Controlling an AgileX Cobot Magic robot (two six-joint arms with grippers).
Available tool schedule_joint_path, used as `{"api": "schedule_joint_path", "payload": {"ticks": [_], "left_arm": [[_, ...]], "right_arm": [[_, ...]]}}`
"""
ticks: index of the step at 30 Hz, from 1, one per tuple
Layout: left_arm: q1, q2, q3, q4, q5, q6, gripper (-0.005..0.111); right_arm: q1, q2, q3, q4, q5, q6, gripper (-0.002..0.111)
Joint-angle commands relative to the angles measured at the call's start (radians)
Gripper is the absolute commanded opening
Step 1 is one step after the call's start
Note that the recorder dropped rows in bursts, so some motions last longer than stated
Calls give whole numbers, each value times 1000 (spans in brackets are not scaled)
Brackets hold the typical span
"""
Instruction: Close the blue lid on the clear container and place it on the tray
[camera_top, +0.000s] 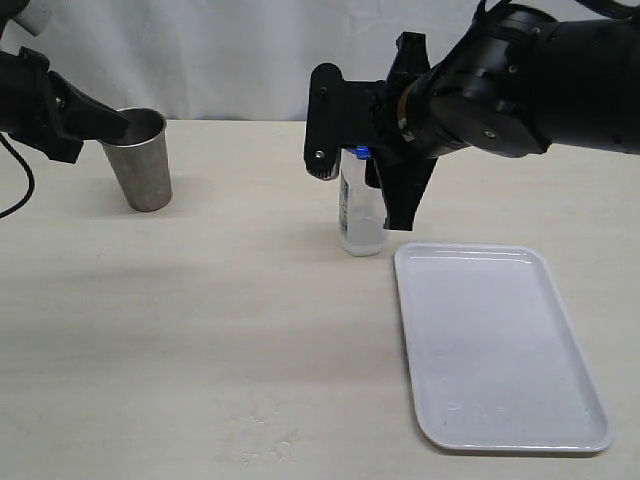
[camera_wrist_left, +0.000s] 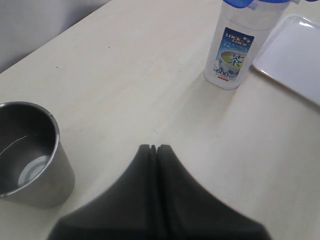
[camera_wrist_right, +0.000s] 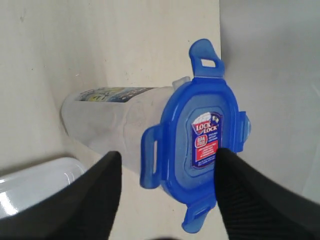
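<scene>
The clear container (camera_top: 361, 215) stands upright on the table just left of the tray's (camera_top: 500, 345) far corner. The blue lid (camera_wrist_right: 200, 135) sits on top of it, red-and-white label up, its flaps (camera_wrist_right: 204, 57) sticking outward. My right gripper (camera_wrist_right: 168, 153) is open above the lid, one finger (camera_wrist_right: 107, 180) to the side and the other (camera_wrist_right: 240, 180) over the lid's edge; contact cannot be told. In the exterior view my right gripper (camera_top: 360, 180) straddles the container's top. My left gripper (camera_wrist_left: 154, 148) is shut and holds nothing, far left by the steel cup.
A steel cup (camera_top: 141, 160) stands at the back left, with my left gripper's (camera_top: 122, 123) tip at its rim. The white tray (camera_wrist_left: 295, 55) holds nothing. Bare table lies between cup and container (camera_wrist_left: 234, 55).
</scene>
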Motion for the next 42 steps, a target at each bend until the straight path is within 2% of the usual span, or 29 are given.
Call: {"api": "schedule_joint_path", "payload": {"ticks": [1,11,18,22,23,25,29,30,33,37,40,42], "left_arm": [[2,-2,2,-4,7,-2,0],[2,-2,2,-7,9,-2,0],[2,-2,2,-30,14,-2,0],[2,-2,2,-100,87,45,0],[2,-2,2,-129,111,66,0],[-10,-2,2,-208,174,124,0],[-95,0,2,-323,216,250,0],[-121,2,2,-345,194,292,0],[-215,19,2,-448,60,426,0],[-305,64,-11,-610,-124,521,0],[-321,117,-53,-622,-160,519,0],[-321,160,-75,-655,-151,519,0]], "right_arm": [[-4,-3,2,11,4,21,62],[28,-78,2,41,26,27,63],[34,-228,2,214,39,34,63],[34,-338,2,242,46,100,62],[34,-359,2,238,46,139,59],[23,-403,2,216,40,232,46],[-65,-418,15,212,6,418,5],[-92,-404,20,222,0,463,4],[-202,-344,13,387,4,474,4],[-349,-243,-37,816,103,219,4],[-457,-166,-82,1136,211,-5,4],[-506,-115,-104,1263,267,-99,4]]}}
